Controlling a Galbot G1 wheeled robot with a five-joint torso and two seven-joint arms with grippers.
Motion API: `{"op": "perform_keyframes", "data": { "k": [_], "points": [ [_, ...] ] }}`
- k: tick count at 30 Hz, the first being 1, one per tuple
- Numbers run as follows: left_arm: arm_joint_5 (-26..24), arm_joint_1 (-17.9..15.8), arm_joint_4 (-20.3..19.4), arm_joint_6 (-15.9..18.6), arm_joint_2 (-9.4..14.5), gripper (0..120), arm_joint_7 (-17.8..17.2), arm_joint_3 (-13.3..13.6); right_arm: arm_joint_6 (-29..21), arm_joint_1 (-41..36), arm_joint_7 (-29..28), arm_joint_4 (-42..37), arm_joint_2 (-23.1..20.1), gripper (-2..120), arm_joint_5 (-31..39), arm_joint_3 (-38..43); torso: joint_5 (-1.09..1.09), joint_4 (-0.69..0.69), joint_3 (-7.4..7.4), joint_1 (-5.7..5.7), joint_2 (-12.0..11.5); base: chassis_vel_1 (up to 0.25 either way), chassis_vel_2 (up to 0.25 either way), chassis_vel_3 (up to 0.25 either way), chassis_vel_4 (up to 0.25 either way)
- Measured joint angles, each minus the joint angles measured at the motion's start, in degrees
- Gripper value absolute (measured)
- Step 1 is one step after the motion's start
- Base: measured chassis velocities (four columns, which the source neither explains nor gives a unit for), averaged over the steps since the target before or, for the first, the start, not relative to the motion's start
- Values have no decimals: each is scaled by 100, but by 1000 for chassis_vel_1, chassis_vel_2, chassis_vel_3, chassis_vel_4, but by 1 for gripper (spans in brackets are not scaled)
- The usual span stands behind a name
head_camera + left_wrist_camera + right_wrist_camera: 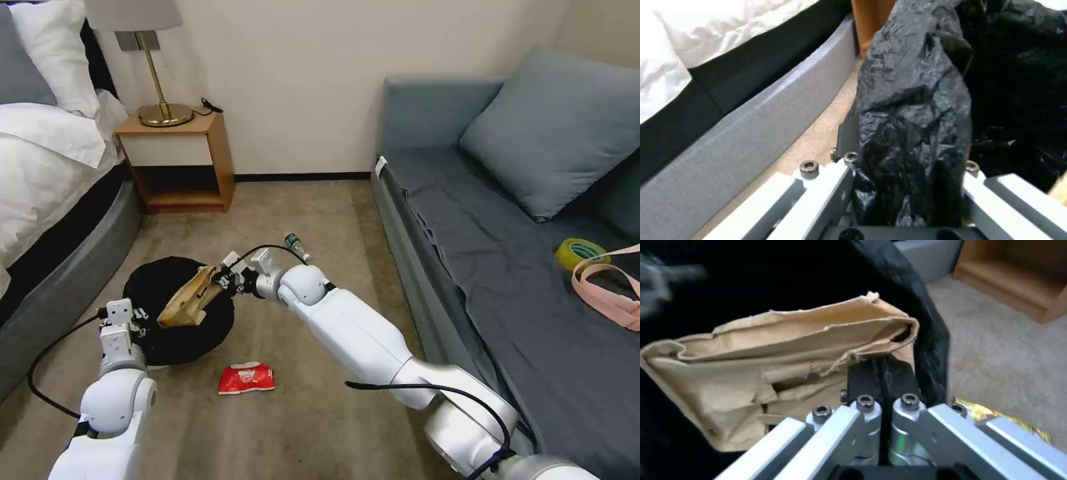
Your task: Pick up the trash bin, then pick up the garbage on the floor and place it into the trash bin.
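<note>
The crumpled brown paper bag (pixel 773 373) is pinched in the closed right gripper (pixel 882 373) above the black-lined round bin (pixel 177 310), whose crinkly rim is clamped by the left gripper (pixel 907 166).

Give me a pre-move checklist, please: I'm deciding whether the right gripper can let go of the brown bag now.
1. Right gripper shut on the brown paper bag: ok.
2. Bag positioned over the trash bin opening: ok, it hangs above the black liner.
3. Left gripper shut on the bin's rim and liner: ok.
4. Bin level: cannot tell.
5. Bag low enough to drop inside: cannot tell; much of it sits above the rim.
6. Remaining litter accounted for: ok, the red-and-white wrapper, the clear bottle and the gold wrapper lie on the carpet.
</note>
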State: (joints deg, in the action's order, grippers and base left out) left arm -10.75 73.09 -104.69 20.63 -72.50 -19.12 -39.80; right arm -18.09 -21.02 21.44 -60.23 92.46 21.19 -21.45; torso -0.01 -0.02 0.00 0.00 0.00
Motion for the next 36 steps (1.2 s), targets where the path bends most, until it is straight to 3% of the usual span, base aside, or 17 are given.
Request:
{"op": "perform_keyframes", "data": {
  "k": [8,16,22,26,36],
  "points": [
    [0,-98,103,0,1,4,0,57,-5,-30,-116,-391,-15,0,195,-221,1,2,-1,0,0,0,0,0,0],
    [4,-91,118,-6,-13,4,15,95,-9,4,-151,-268,-26,34,181,-330,1,2,0,0,0,0,0,0,0],
    [3,-65,115,-12,0,4,21,72,38,5,-147,-175,-28,48,125,-328,1,2,0,0,0,0,0,0,0],
    [-1,-33,102,-13,21,4,24,55,147,18,-136,-14,-30,70,24,-291,1,2,0,0,0,0,0,0,0],
    [3,28,72,-14,-8,4,49,84,292,70,-138,240,-32,99,-121,-196,1,2,0,0,0,0,0,0,0]
  ]
}}
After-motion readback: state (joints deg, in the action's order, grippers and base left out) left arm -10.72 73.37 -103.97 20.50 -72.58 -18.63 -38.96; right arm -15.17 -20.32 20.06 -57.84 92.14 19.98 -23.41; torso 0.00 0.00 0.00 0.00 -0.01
